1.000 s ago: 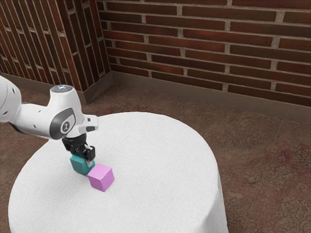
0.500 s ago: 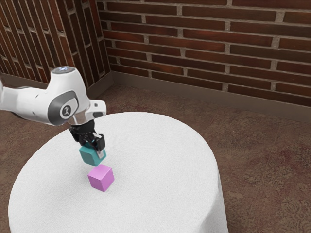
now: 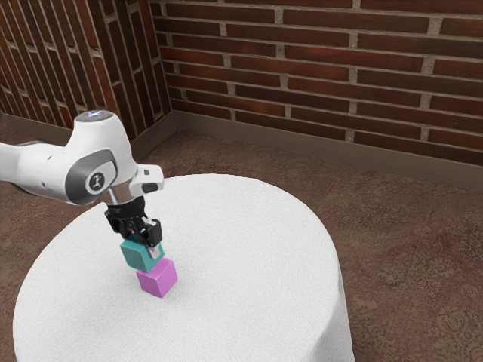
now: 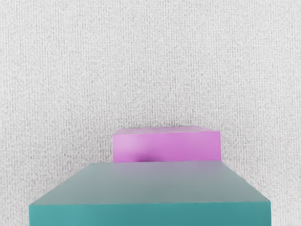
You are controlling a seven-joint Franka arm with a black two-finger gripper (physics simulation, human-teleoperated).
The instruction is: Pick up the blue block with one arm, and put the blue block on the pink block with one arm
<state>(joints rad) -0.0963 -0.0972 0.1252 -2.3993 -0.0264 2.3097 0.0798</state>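
Observation:
The teal-blue block (image 3: 136, 255) is held in my black gripper (image 3: 140, 243), whose fingers are shut on its sides. It hangs just over the pink block (image 3: 158, 277), overlapping that block's upper-left part in the exterior view; whether the two touch I cannot tell. In the wrist view the blue block (image 4: 150, 195) lies right under my hand, and the pink block (image 4: 167, 145) peeks out from beyond it on the white cloth.
The pink block is on a round table under a white cloth (image 3: 249, 249), near its left front part in the exterior view. A brick wall (image 3: 317, 68) and brown floor surround the table.
My gripper lifted the blue block off the cloth, carried it toward the pink block, and has now come down so the block sits just over the pink one.

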